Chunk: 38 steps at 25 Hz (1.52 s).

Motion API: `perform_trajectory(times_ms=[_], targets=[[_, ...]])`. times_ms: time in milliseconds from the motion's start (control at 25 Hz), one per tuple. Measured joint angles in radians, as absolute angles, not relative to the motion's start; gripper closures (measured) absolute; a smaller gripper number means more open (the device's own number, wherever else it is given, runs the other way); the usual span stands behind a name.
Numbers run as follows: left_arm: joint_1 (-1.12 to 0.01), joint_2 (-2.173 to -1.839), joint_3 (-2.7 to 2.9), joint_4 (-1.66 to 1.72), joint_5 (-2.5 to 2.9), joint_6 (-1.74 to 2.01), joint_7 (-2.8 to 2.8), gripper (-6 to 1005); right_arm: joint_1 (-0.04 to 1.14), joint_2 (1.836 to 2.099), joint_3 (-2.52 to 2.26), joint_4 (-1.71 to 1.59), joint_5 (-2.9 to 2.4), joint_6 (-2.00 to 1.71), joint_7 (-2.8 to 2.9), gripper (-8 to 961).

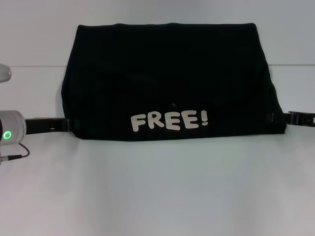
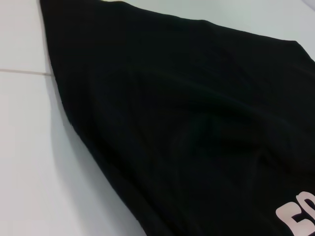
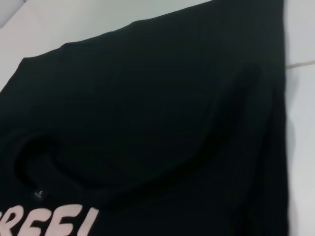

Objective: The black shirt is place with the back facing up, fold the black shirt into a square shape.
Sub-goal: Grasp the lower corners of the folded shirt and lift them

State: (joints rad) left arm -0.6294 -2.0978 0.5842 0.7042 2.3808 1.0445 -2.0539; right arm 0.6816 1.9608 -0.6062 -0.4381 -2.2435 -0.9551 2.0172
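- One black shirt lies across the white table, folded into a wide band, its cream "FREE!" lettering facing up near the shirt's edge closest to me.
- I see the left gripper at the shirt's left near corner, touching the cloth; I cannot tell whether it is gripping.
- The right gripper sits at the shirt's right near corner, against the hem; I cannot tell its grip either.
- My wrist views show only rumpled black cloth, part of the lettering and table beside the shirt.
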Motion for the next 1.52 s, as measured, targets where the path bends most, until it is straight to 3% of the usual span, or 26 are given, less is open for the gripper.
perform_trajectory(times_ms=[320, 760, 1200, 1520], targets=[[-0.629, -2.098, 0.586, 0.704, 2.381, 1.036, -2.054, 1000, 0.687, 1.978, -0.614, -0.416, -2.244, -0.920, 2.011, 287], [-0.629, -2.098, 0.582, 0.703, 2.381, 1.034, -2.054, 999, 0.688, 1.992, -0.622, -0.413, -2.231, -0.900, 1.979, 534], [-0.627, -2.097, 0.580, 0.710, 2.380, 1.046, -2.059, 998, 0.672, 1.981, -0.618, -0.423, -2.223, -0.941, 1.961, 911], [-0.562, -2.082, 0.456, 0.846, 2.373, 1.339, -2.064, 998, 0.578, 1.980, -0.544, -0.540, -2.223, -1.147, 1.945, 912]])
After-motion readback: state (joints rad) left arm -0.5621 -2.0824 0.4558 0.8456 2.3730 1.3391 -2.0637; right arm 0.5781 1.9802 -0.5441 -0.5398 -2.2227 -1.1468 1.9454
